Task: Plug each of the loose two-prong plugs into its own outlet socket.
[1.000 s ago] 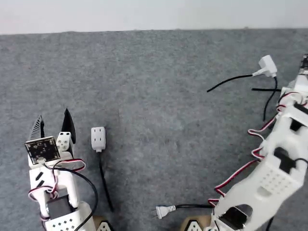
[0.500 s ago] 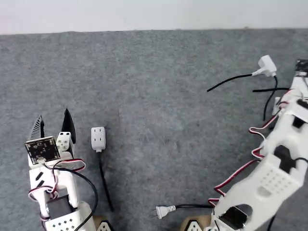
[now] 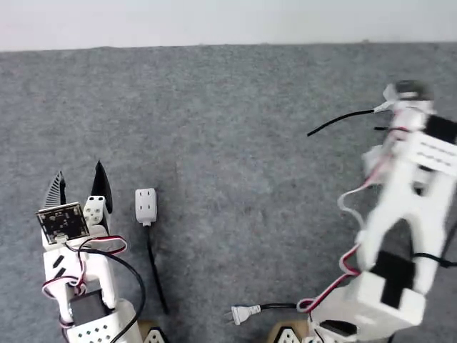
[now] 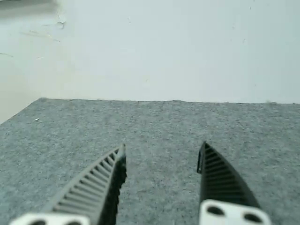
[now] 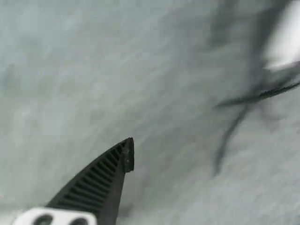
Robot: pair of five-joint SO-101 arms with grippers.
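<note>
Grey, felt-like carpet (image 3: 250, 143) all round, a pale wall (image 4: 164, 47) past its far edge, and nothing blocking my left gripper (image 3: 78, 171). It's partly open and empty, with ribbed black fingers (image 4: 101, 187) tapering to points. Just beside its right-hand finger lies the white outlet socket (image 3: 146, 205), boxy and flat, its black cord (image 3: 153, 271) trailing back along my arm. Further back and to the right is a loose two-prong plug (image 3: 246, 314), prongs aimed toward my left side. My right arm (image 3: 400, 229) is stretched far forward, with a white connector (image 3: 390, 93) on the carpet near its gripper. My right gripper (image 5: 123, 157) is spread wide.
</note>
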